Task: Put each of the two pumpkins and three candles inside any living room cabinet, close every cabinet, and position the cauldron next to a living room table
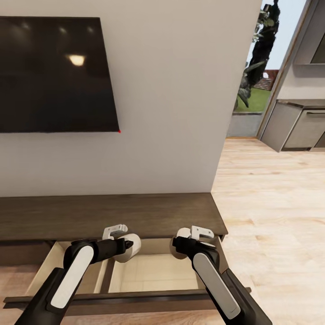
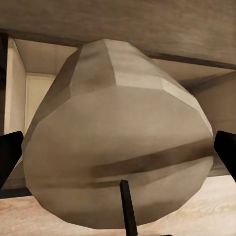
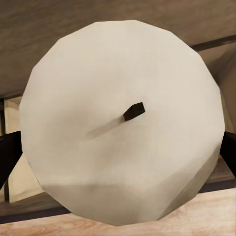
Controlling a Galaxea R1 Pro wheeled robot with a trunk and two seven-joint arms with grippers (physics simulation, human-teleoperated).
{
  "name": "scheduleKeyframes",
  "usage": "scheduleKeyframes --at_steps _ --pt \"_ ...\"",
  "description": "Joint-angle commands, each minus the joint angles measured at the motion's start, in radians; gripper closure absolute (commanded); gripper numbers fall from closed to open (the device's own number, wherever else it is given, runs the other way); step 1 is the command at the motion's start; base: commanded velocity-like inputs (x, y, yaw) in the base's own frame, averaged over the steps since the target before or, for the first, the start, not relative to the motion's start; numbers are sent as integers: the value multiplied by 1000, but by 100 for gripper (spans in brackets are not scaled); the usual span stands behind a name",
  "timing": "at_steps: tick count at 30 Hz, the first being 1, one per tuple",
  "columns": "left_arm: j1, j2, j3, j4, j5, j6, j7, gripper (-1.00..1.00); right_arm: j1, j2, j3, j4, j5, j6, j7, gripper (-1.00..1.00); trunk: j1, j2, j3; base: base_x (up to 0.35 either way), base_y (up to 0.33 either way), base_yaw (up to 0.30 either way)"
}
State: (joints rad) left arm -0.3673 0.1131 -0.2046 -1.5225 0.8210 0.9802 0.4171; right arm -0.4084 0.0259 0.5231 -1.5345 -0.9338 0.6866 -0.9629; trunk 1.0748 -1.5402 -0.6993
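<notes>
Holding candles: left hand point(image 1: 118, 240) candle point(image 2: 118, 142), right hand point(image 1: 195, 240) candle point(image 3: 123, 123).

television point(image 1: 54, 74) cut off at left, drawer point(image 1: 149, 271) interior partly hidden by arms

A black wall-mounted screen point(image 1: 54, 74) hangs on a plain pale wall point(image 1: 180, 113), a small ceiling light reflected in its glass and a tiny red dot at its lower right corner. Pale wood plank floor point(image 1: 271, 203) stretches away to the right of the wall's end. Beyond it, a tall window or doorway point(image 1: 257, 67) shows dark foliage, a strip of green grass and blue sky. At the far right stand grey kitchen units point(image 1: 295, 126) with a dark worktop.
</notes>
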Motion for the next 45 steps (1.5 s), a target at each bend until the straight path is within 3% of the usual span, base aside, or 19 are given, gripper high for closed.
scheduleKeyframes --at_steps 1,7,12,16,20,22,24,26,27,30,38,45 --pt "-1 1 -3 0 10 1 11 100 -1 0 1 -1 -6 4 -9 100 4 -8 -4 0 0 0" --pt "-1 -1 -6 43 3 -1 13 100 -1 1 6 24 -6 3 -7 100 27 -50 -23 0 0 0" --pt "-6 -4 -10 96 0 -7 16 100 -1 3 84 94 -5 -28 -5 100 46 -85 -39 0 0 0" --pt "-14 -37 -13 173 -11 -11 16 100 -1 5 115 127 -3 -59 46 100 61 -113 -51 0 0 0" --pt "-18 -60 -13 202 -28 -13 16 100 -1 26 121 154 0 -67 72 100 77 -141 -64 0 0 0" --pt "-19 -82 -14 207 -45 -19 16 100 -4 39 122 209 15 -87 76 100 84 -155 -70 0 0 0" --pt "-19 -106 -15 208 -76 -30 16 100 -10 43 122 254 58 -119 78 100 92 -169 -76 0 0 0" --pt "-19 -137 -15 209 -127 -45 16 100 -15 50 123 296 94 -139 88 100 100 -183 -82 0 0 0" --pt "-20 -156 -14 217 -174 -58 15 100 -19 59 122 323 111 -146 113 100 104 -190 -86 0 0 0" --pt "-28 -181 -14 246 -241 -96 15 100 -34 72 122 369 126 -159 161 100 115 -211 -95 0 0 0" --pt "-60 -193 -14 331 -270 -185 14 100 -77 78 123 430 133 -213 185 100 146 -267 -120 0 0 0" --pt "-75 -193 -14 337 -272 -201 14 100 -115 83 123 435 130 -216 188 100 173 -316 -142 0 0 0"
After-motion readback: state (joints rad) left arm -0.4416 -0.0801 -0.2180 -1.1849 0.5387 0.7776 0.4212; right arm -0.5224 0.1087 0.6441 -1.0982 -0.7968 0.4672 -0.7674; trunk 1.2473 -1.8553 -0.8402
